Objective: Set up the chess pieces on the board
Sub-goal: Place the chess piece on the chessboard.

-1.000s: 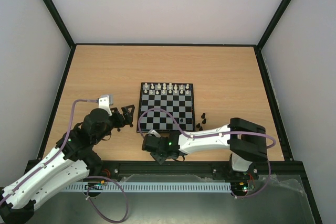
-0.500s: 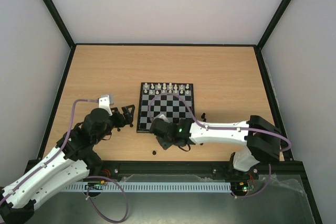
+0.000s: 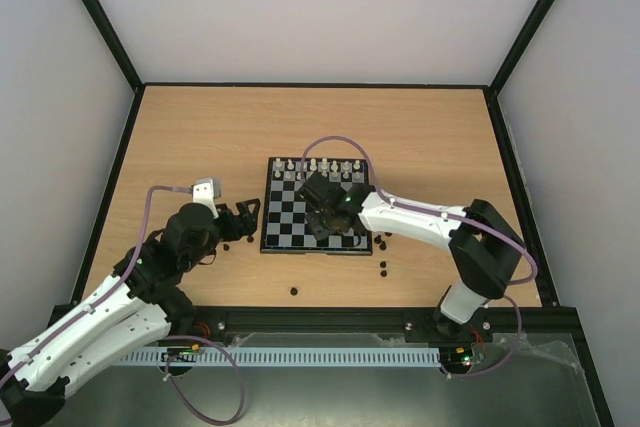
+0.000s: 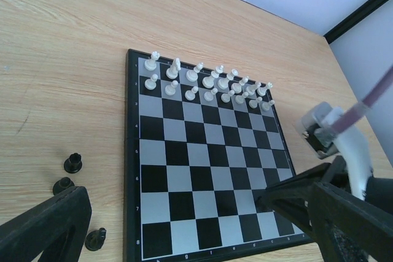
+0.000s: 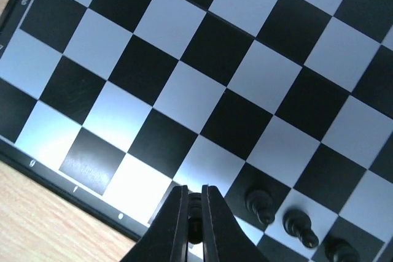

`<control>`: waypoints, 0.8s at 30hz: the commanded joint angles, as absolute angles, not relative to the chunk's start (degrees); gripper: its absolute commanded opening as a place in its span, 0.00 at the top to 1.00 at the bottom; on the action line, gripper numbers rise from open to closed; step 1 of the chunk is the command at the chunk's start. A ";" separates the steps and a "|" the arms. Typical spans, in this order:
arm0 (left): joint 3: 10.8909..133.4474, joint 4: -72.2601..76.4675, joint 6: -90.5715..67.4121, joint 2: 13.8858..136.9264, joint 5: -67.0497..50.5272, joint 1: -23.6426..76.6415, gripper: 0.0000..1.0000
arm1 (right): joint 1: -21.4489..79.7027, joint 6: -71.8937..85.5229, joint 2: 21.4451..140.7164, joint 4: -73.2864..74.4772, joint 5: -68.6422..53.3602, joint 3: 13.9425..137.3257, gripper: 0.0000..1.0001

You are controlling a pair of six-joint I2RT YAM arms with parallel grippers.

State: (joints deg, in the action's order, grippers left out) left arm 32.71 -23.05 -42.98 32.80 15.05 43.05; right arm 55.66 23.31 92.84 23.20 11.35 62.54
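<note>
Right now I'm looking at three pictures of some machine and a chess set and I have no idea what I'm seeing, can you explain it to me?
These are two robot arms bolted to the near edge of a wooden table, each ending in a two-finger gripper.

One picture looks down from above and behind the arms. The other two come from small cameras on the wrists, so each shows its own fingers.

On the table lies a small chessboard. The white pieces stand in two rows along its far edge. A few black pieces stand on the board's near part, and others lie loose on the wood beside it.

The right gripper is over the board, shut on one small black piece. The left gripper hovers beside the board's left edge, open and holding nothing.
</note>
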 commanded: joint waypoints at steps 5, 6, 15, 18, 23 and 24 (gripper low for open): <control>33.17 -21.90 -42.28 33.55 15.46 42.72 0.01 | 52.88 19.61 98.89 24.01 7.60 66.33 0.96; 33.11 -21.83 -42.28 33.64 15.47 42.78 0.01 | 52.71 19.54 99.23 23.92 7.54 66.41 0.96; 32.86 -21.31 -42.19 34.20 15.56 42.71 0.00 | 51.80 19.07 101.76 23.89 7.71 66.97 0.95; 32.84 -21.17 -42.11 34.42 15.56 42.71 0.01 | 51.60 19.07 102.14 23.72 7.74 66.80 0.95; 32.88 -21.00 -42.09 34.63 15.51 42.71 0.01 | 51.42 19.07 102.12 23.87 7.70 66.68 0.89; 32.97 -21.01 -42.02 34.63 15.47 42.71 0.01 | 51.42 19.07 102.02 23.98 7.54 66.66 0.85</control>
